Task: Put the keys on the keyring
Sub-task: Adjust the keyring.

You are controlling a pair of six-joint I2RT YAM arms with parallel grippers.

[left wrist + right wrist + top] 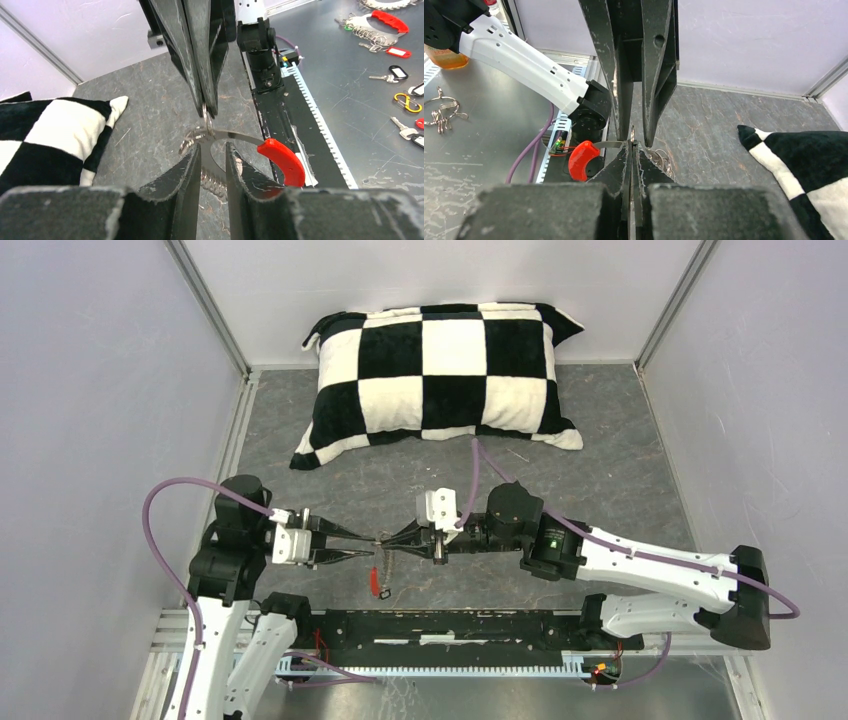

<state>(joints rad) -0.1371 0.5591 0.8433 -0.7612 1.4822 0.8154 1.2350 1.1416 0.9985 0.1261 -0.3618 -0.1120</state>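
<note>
Keyring point(240, 136) was clamped by right fingers point(175, 45), left fingers point(180, 185) parted astride it; opening it was judged next, needing both grips.

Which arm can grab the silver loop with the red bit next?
Left. The left gripper is open and straddles the keyring, one finger on each side of its silver band, so it probably only needs to close. The right gripper is shut, pinching a small metal ring at its tips.
</note>
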